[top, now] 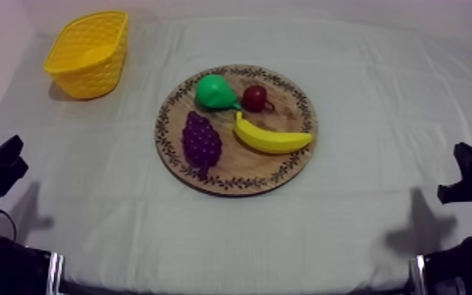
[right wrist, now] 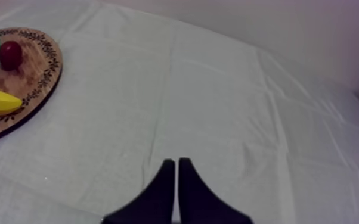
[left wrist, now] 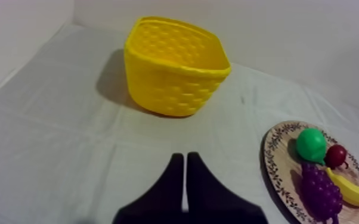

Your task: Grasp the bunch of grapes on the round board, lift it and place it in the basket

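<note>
**A:** so which arm do you send for this one?

**B:** Start close in. Your left claw (left wrist: 185,156) is clenched on nothing, squeezed into a narrow wedge low over the bare worktop (left wrist: 68,149). The right claw (right wrist: 176,161) is the same deal on its own side, clenched and empty.

**A:** ok, and the grapes?

**B:** The grapes (top: 201,141) sit on the left half of the board (top: 239,184), just beside the pear (top: 214,92) and clear of the banana (top: 270,140). From your left claw they're ahead and off to the right. From the right claw you'd have to reach over the banana to get there, so I'd say left is nearer. Their long axis runs roughly near-to-far, stem end away from the pear, so I'd grip across the narrow way.

**A:** basket?

**B:** The basket (top: 98,74) is farthest out, at the far left, upright and well apart from the board. That's your left arm's side too, so one arm should cover the whole job.
</note>
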`<act>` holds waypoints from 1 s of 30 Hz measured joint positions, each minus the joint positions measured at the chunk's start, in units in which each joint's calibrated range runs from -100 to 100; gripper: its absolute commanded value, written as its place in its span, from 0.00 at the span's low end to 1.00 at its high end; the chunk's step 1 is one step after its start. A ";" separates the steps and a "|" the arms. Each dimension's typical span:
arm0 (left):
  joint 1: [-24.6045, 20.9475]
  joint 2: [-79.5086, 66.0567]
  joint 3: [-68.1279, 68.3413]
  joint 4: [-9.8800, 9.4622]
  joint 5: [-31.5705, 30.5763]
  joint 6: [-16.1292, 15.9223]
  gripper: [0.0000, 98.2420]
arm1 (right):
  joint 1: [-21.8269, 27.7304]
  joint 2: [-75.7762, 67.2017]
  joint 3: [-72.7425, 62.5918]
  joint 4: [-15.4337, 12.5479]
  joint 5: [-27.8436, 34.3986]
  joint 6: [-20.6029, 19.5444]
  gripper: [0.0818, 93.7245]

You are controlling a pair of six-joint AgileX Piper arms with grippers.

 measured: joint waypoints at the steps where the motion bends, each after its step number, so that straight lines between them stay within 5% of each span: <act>1: 0.00 0.00 0.00 0.00 0.00 -0.03 0.00 | 0.00 0.00 0.00 0.00 0.00 0.00 0.00; 15: 0.23 0.00 -0.08 -0.07 0.41 -10.56 0.00 | 0.00 0.00 0.00 0.00 0.00 0.00 0.00; 25: 0.57 0.84 -0.23 -0.29 0.43 -9.99 0.00 | 0.00 0.00 0.00 0.00 0.00 0.03 0.00; 30: 1.68 4.95 -2.70 -1.94 -1.14 -8.34 0.00 | 0.00 0.00 0.00 0.00 0.00 0.03 0.00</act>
